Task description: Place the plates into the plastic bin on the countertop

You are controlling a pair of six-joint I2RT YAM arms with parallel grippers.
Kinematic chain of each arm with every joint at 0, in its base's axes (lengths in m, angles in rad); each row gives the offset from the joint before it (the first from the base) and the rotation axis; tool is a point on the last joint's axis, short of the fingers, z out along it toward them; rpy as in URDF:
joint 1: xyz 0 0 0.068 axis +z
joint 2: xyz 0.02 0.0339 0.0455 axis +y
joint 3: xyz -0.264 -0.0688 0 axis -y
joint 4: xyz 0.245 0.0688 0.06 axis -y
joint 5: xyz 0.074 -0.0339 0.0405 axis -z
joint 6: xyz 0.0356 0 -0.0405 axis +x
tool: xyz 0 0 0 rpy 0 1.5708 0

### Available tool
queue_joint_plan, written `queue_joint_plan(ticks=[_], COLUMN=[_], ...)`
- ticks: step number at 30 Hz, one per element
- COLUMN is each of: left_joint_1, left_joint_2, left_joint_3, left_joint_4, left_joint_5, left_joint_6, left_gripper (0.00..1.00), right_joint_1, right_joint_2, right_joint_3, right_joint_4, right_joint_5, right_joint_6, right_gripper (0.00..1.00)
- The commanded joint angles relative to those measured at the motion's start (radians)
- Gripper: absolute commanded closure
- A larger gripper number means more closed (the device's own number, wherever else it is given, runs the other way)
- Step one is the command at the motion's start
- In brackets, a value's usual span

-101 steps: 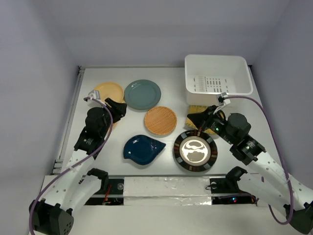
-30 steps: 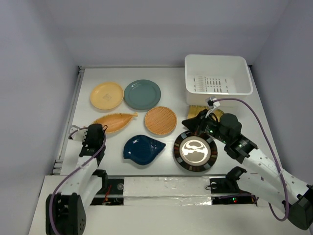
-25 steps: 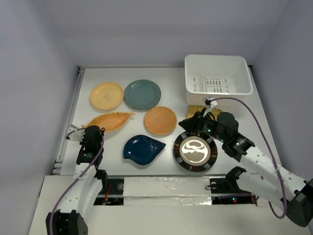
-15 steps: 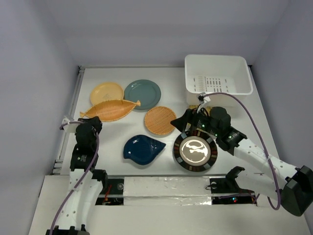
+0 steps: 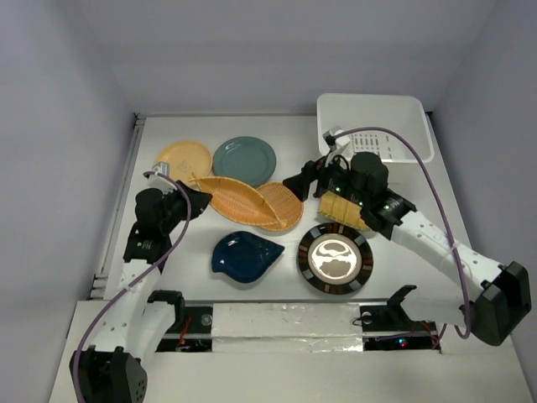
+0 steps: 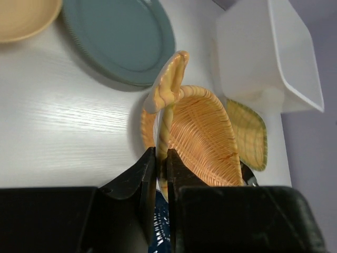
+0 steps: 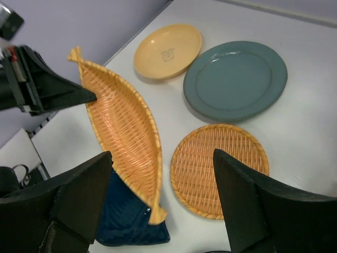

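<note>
My left gripper (image 5: 198,200) is shut on the rim of the woven yellow-orange leaf plate (image 5: 237,198), holding it tilted above the countertop (image 5: 294,138); the pinch shows in the left wrist view (image 6: 161,158). My right gripper (image 5: 300,183) hangs open just right of that plate's far tip, its fingers (image 7: 84,195) spread above the leaf plate (image 7: 121,126) and the orange woven round (image 7: 218,168), touching neither. The white plastic bin (image 5: 373,109) stands at the back right, nothing visible in it.
Lying on the countertop are a yellow round plate (image 5: 183,159), a grey-teal plate (image 5: 244,159), a dark blue leaf plate (image 5: 246,256), a black-rimmed plate (image 5: 336,259) and a yellow woven plate (image 5: 342,211) half under my right arm. A raised rim (image 5: 126,193) runs along the left.
My left arm lifted the leaf plate off the countertop and carried it right, toward the middle. My right gripper opened and swung left and back to meet it.
</note>
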Motion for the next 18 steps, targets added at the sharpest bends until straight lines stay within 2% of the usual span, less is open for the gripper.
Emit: queue_joint_plan(ticks=[1,7,12,18], left_joint_1=[-0.006,-0.027,-0.095,-0.116], left_joint_2=[0.003,0.005,-0.005,-0.008], left_joint_3=[0.094,0.1,0.128,0.129], left_joint_4=[0.107,0.169,0.133,0.14], left_joint_5=[0.192,0.339,0.333,0.338], left_joint_6=[0.095,0.098,0.144,0.141], left_gripper=[1.0,1.0,1.0,1.0], right_joint_1=[0.007,0.007,0.007,0.017], right_joint_2=[0.078,0.198,0.221,0.297], right_joint_3=[0.053,0.093,0.082,0.074], right_joint_4=[-0.05,0.009,0.092,0.15], right_joint_5=[-0.081,-0.196,-0.3,-0.368], right_joint_6=[-0.084,0.025,0.104,0.158], right_gripper=[0.18,0.2,0.26,0.32])
